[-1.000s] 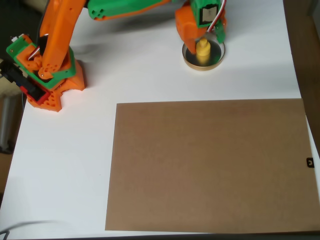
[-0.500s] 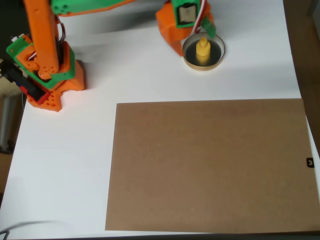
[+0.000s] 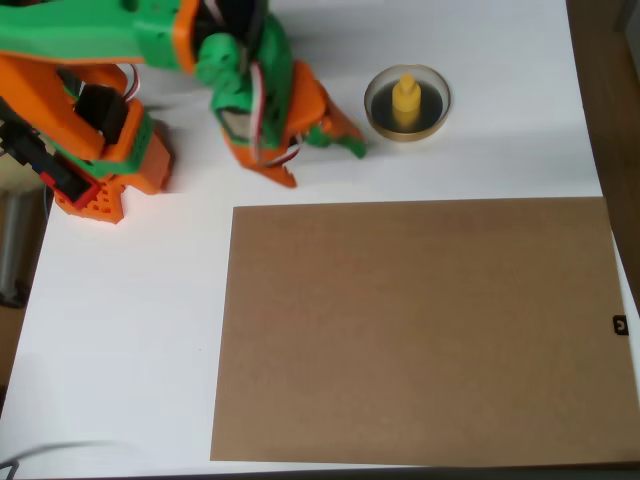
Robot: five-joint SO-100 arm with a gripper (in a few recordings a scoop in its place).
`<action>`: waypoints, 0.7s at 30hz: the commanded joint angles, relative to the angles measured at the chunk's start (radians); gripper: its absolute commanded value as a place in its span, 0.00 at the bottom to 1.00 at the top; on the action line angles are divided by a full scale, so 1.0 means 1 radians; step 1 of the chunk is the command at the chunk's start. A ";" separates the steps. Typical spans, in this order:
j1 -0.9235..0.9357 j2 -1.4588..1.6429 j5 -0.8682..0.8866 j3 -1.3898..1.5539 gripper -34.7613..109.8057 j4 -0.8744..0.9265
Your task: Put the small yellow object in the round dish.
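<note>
The white tabletop spreads under everything in the overhead view, and the biggest thing on it is a flat rectangular sheet of brown cardboard that covers the lower right part of the surface. My orange and green plastic arm reaches in from the upper left, its orange base planted near the table's left edge.

My gripper sits above the cardboard's top left corner, pointing down and to the right — its two fingers are spread apart with nothing between them (one orange tip low, one green tip further right). It is clear of the dish, a little way to the left of it.

The small shallow round dish with the tan rim and dark inside rests on the bare white surface near the top, above the cardboard and not touching it. Standing upright in the middle of that dish is the tiny bright yellow plastic piece — round base down, narrower knob on top.
</note>
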 commanded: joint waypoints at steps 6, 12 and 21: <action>0.344 0.091 0.031 -0.015 0.42 -0.037; 0.526 0.092 0.098 -0.002 0.42 -0.086; 0.747 0.233 0.301 0.120 0.39 -0.239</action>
